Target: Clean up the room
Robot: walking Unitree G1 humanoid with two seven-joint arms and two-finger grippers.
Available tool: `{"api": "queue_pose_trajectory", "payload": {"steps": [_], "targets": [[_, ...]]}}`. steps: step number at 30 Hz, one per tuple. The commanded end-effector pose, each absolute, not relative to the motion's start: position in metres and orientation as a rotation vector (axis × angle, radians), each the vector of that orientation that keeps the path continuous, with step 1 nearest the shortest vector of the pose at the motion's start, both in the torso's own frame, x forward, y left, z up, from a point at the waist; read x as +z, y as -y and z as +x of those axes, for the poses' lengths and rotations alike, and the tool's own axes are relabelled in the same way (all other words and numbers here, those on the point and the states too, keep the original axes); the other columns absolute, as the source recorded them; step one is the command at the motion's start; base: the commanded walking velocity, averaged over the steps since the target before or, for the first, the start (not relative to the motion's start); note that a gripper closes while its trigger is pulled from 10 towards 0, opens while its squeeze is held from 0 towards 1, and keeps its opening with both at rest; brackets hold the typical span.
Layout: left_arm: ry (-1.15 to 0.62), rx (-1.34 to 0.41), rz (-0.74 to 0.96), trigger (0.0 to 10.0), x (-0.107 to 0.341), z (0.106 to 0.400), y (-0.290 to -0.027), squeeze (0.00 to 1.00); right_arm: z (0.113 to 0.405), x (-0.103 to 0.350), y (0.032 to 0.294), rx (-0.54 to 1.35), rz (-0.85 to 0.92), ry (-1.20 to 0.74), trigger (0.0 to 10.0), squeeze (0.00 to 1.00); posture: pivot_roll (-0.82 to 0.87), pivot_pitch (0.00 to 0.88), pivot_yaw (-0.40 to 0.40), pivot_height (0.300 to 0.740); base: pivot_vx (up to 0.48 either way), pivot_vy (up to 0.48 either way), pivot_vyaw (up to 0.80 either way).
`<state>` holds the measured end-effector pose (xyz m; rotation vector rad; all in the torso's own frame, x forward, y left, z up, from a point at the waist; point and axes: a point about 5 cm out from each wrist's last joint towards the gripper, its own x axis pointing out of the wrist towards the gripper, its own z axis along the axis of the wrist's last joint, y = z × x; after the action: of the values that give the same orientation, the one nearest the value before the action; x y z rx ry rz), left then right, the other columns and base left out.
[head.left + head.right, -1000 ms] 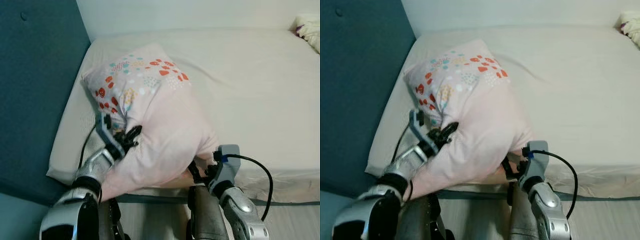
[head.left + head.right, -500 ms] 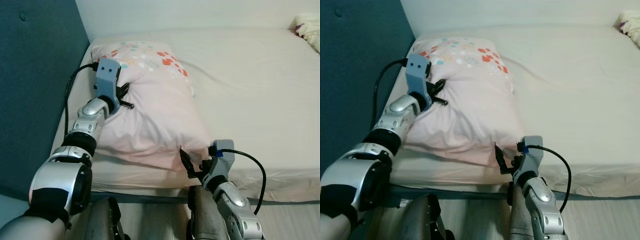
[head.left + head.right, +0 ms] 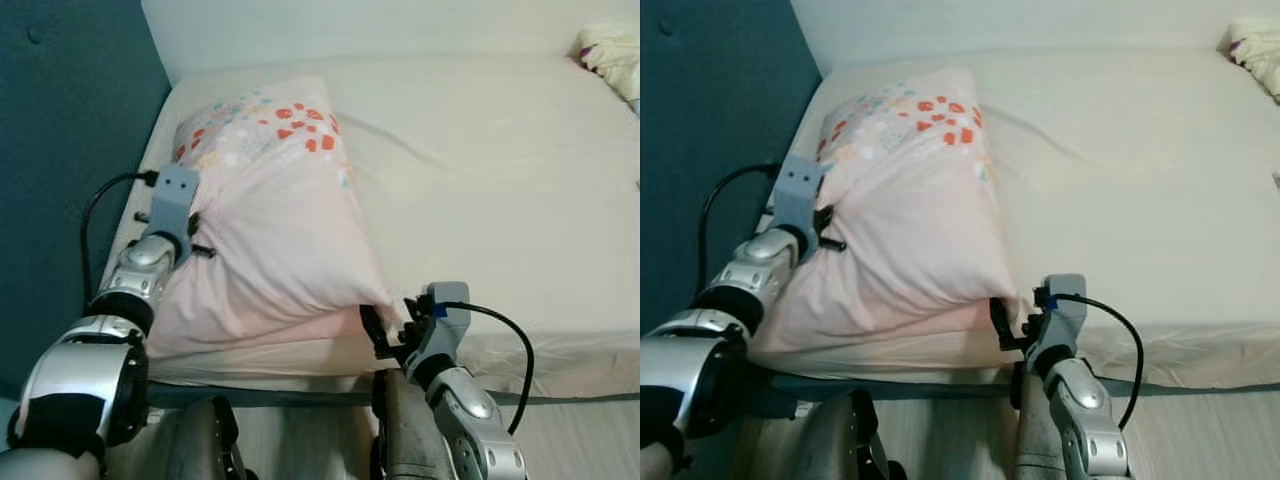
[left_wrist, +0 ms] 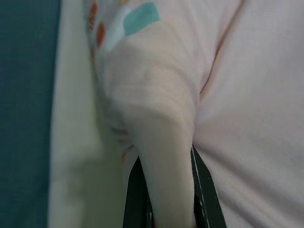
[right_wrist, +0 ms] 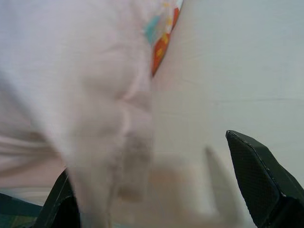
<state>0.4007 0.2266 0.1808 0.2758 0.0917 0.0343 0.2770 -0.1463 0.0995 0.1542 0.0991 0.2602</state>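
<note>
Left wrist view: left claw pinches pillow fold; right wrist view: right claw wide open at pillow corner.

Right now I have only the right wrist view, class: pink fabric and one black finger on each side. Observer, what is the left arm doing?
Observer: The left gripper has its fingers pinched on a fold of the pillow, on the side toward the blue wall.
Operator: And where does the pillow lie?
Observer: At the left end of the bed, patterned end toward the far wall.
Operator: And my gripper?
Observer: The right gripper sits open at the pillow's near corner, by the mattress edge.
</note>
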Motion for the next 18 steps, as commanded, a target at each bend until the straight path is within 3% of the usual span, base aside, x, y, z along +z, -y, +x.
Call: {"api": "queue_pose_trajectory", "payload": {"steps": [1, 15, 18], "targets": [[-0.098, 0.138, 0.291, 0.0, 0.180, 0.395, -0.250, 0.00, 0.273, 0.097, 0.145, 0.260, 0.176, -0.113, 10.0, 0.00, -0.19, 0.273, 0.063, 0.559, 0.000, 0.000, 0.00], [0.147, 0.323, 0.158, 0.0, 0.251, 0.402, -0.272, 0.00, 0.270, 0.099, 0.145, 0.259, 0.177, -0.111, 10.0, 0.00, -0.20, 0.278, 0.058, 0.559, 0.000, 0.000, 0.00], [0.141, 0.378, 0.124, 0.0, 0.249, 0.398, -0.283, 0.00, 0.271, 0.099, 0.143, 0.264, 0.179, -0.112, 10.0, 0.00, -0.19, 0.278, 0.058, 0.559, 0.000, 0.000, 0.00]]}}
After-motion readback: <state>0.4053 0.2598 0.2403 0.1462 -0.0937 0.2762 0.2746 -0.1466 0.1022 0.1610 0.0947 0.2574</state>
